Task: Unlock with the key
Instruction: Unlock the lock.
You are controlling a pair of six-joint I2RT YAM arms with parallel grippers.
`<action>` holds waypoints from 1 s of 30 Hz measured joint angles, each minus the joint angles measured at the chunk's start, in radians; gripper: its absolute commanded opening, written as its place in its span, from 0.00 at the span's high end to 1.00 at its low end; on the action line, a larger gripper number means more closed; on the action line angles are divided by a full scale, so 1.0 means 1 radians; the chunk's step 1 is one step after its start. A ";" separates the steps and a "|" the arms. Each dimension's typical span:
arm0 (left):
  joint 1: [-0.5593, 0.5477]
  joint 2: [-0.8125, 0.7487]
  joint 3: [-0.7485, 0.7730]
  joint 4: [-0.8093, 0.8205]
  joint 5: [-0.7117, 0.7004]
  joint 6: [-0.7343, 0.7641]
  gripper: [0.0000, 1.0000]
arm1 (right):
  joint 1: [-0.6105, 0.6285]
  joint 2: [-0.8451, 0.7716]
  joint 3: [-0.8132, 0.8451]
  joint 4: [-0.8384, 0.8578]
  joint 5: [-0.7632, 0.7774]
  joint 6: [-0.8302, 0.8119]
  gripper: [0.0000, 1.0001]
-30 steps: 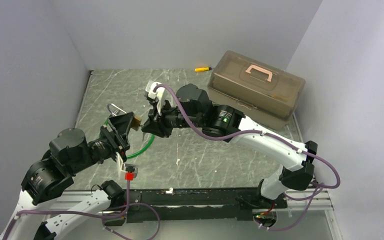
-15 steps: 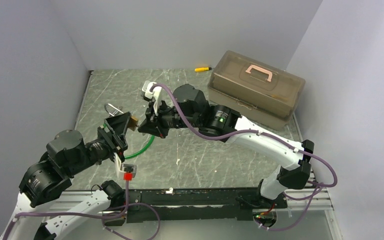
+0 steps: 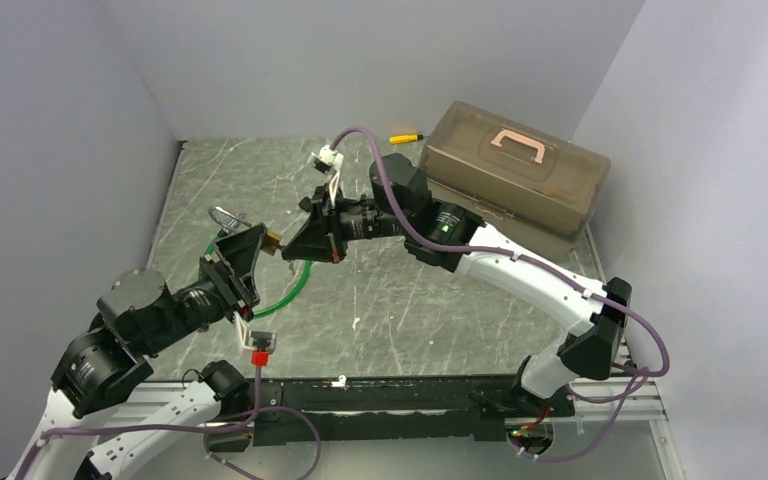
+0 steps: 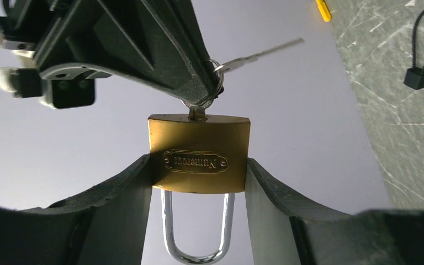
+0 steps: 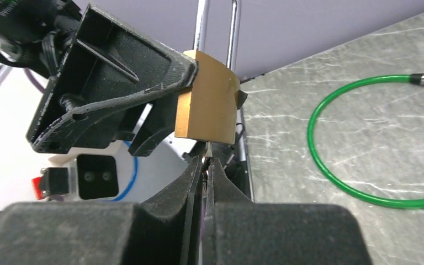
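A small brass padlock (image 4: 199,152) is held off the table, clamped by its two sides in my left gripper (image 4: 199,171), its steel shackle (image 4: 197,234) pointing back toward the wrist. The thin silvery key (image 5: 208,149) sticks out of the padlock's (image 5: 207,99) bottom face. My right gripper (image 5: 206,163) is shut on the key's head, fingers pressed flat together. A second key (image 4: 265,52) on the same ring juts sideways. From above, both grippers meet at the padlock (image 3: 272,241), the left gripper (image 3: 250,255) from the left and the right gripper (image 3: 300,245) from the right.
A brown translucent toolbox (image 3: 510,180) with a pink handle stands at the back right. A yellow-and-black stick tool (image 3: 406,138) lies by the back wall. A green tube loop (image 3: 290,295) lies on the table under the grippers, and a black cord loop (image 4: 422,49) lies farther off.
My right gripper has closed on the key, and its wrist has rolled, swinging its cable connector up and to the right. The left arm and the padlock have barely shifted.
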 measured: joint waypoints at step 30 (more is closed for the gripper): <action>-0.003 -0.010 -0.017 0.094 0.101 0.023 1.00 | -0.151 -0.033 -0.217 0.472 -0.282 0.441 0.32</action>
